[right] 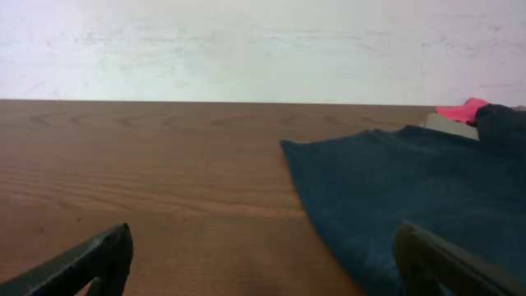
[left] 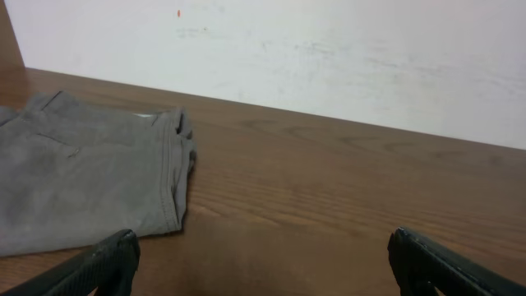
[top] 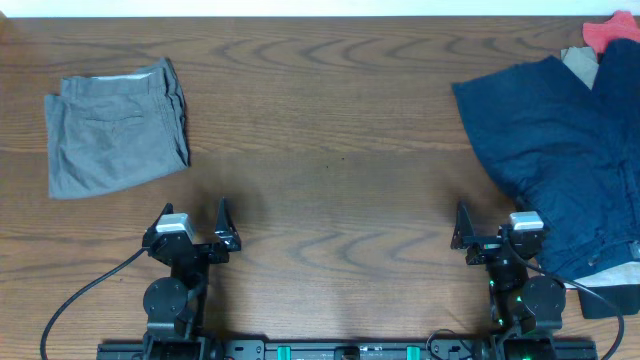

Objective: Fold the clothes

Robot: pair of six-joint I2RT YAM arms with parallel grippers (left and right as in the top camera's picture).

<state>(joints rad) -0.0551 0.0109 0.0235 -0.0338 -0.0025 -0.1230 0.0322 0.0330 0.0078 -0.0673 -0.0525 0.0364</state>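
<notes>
Folded grey shorts (top: 115, 130) lie at the table's far left; they also show in the left wrist view (left: 82, 177). Large navy-blue shorts (top: 565, 165) lie spread and rumpled at the right, also seen in the right wrist view (right: 411, 197). A beige piece (top: 580, 62) and a red piece (top: 608, 33) peek out behind them; a black piece (top: 610, 298) lies at their near edge. My left gripper (top: 193, 228) is open and empty near the front edge, below the grey shorts. My right gripper (top: 492, 232) is open and empty, just left of the navy shorts.
The wooden table (top: 330, 150) runs to a white wall at the back. Black cables trail from both grippers outward to the front edge (top: 80, 300). The red piece also shows in the right wrist view (right: 462, 109).
</notes>
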